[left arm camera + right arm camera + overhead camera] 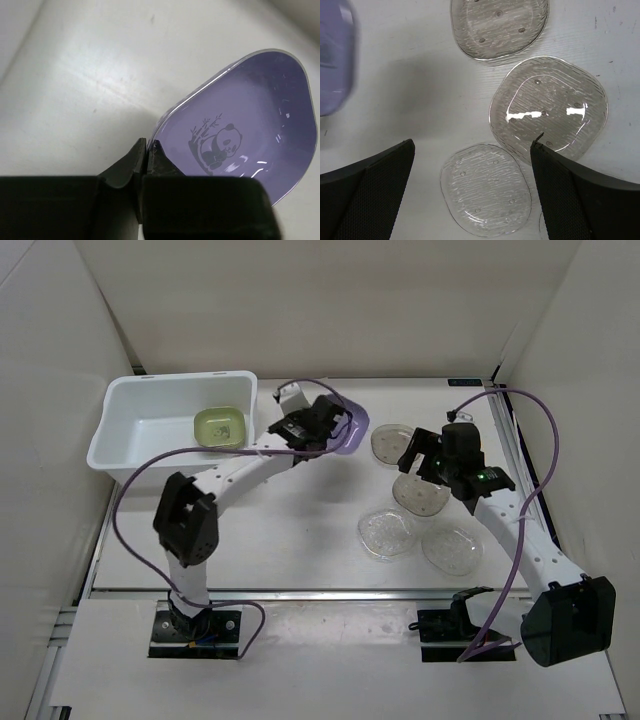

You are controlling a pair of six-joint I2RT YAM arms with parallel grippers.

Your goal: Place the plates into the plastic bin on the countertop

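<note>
My left gripper (330, 428) is shut on the rim of a purple rounded-square plate (353, 435) and holds it above the countertop (300, 530), right of the white plastic bin (120, 445). In the left wrist view the jaws (146, 147) pinch the edge of the purple plate (250, 125), which has a panda print. A pale green plate (221, 427) lies in the bin. My right gripper (415, 465) is open and empty over several clear plates (418, 493). In the right wrist view it (472, 145) hovers over a clear plate (487, 187), with two others (547, 107) beyond.
Clear plates lie at the right centre of the countertop (387, 533), (452, 548), (391, 443). Metal rails (510, 455) edge the surface at the right and front. White walls enclose the back and sides. The purple plate shows at the left edge of the right wrist view (335, 55).
</note>
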